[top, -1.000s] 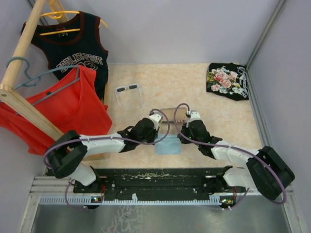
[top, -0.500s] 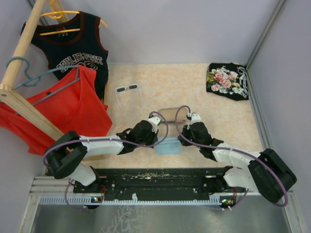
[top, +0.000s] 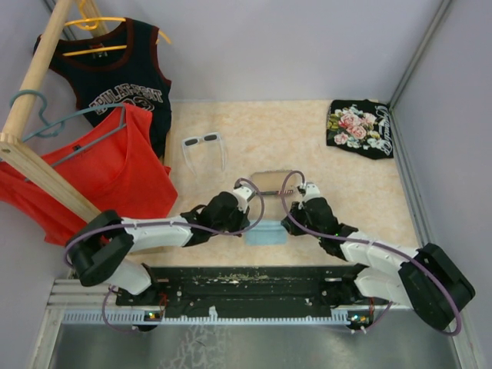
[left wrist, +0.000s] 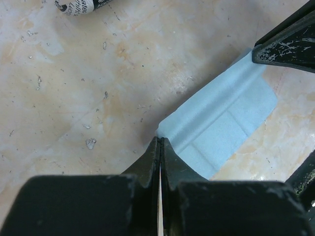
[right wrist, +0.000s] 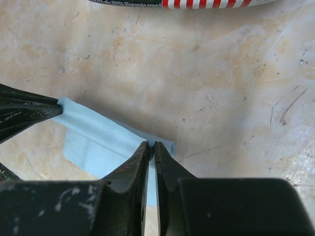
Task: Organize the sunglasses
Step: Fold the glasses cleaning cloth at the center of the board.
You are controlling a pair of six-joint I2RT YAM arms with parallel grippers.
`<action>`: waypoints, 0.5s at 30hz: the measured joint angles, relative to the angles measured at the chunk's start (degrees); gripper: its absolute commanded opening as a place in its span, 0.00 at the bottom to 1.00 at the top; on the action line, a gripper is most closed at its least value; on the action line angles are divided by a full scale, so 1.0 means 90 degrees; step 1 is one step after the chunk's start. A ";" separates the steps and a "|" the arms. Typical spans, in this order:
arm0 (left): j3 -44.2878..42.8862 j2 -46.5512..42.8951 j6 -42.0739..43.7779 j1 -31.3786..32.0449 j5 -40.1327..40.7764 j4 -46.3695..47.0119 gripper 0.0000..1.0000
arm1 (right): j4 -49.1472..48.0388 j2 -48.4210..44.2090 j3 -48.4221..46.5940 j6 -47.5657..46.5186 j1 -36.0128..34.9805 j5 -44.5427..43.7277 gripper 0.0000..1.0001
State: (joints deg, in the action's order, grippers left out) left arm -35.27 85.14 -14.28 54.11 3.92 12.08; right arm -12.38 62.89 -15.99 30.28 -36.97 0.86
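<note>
While left tool (left wrist: 160, 142) and right tool (right wrist: 151, 146) pinch its ends, the thin light-blue cloth (left wrist: 221, 123) forms a creased ridge.

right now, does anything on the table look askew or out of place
Mildly. The light-blue cloth is rucked into a ridge, pinched at opposite ends by the left gripper and right gripper. The sunglasses lie apart at far left, arms unfolded, beside the hanging red shirt.
</note>
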 measured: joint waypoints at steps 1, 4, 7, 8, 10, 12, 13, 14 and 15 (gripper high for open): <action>0.0032 -0.0034 0.0012 0.0000 -0.0046 0.0027 0.00 | -0.0005 -0.0039 0.0027 0.0007 0.0000 0.0027 0.11; 0.0158 -0.0160 0.0046 0.0000 -0.0172 0.0121 0.00 | 0.0010 -0.0124 0.0068 0.0044 0.0000 0.0090 0.11; 0.0277 -0.0248 0.0070 0.0000 -0.0301 0.0236 0.00 | 0.0000 -0.0206 0.0107 0.0080 0.0000 0.0143 0.12; 0.0316 -0.0267 0.0075 0.0000 -0.0359 0.0277 0.00 | 0.0019 -0.0240 0.0121 0.0090 0.0000 0.0160 0.12; 0.0376 -0.0296 0.0080 0.0000 -0.0464 0.0338 0.00 | 0.0046 -0.0316 0.0163 0.0109 0.0000 0.0194 0.12; 0.0420 -0.0318 0.0090 0.0000 -0.0568 0.0389 0.00 | 0.0063 -0.0362 0.0172 0.0119 0.0000 0.0231 0.12; 0.0440 -0.0321 0.0092 0.0000 -0.0614 0.0423 0.00 | 0.0078 -0.0381 0.0175 0.0124 0.0000 0.0238 0.12; 0.0459 -0.0323 0.0092 0.0000 -0.0661 0.0449 0.00 | 0.0100 -0.0413 0.0185 0.0141 0.0000 0.0255 0.13; 0.0483 -0.0330 0.0092 0.0000 -0.0702 0.0481 0.00 | 0.0146 -0.0447 0.0194 0.0151 0.0000 0.0272 0.12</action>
State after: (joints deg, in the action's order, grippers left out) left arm -30.92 82.17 -13.45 54.11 -2.39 16.40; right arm -11.07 58.87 -14.24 31.64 -36.97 3.31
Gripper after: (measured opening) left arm 0.005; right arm 0.121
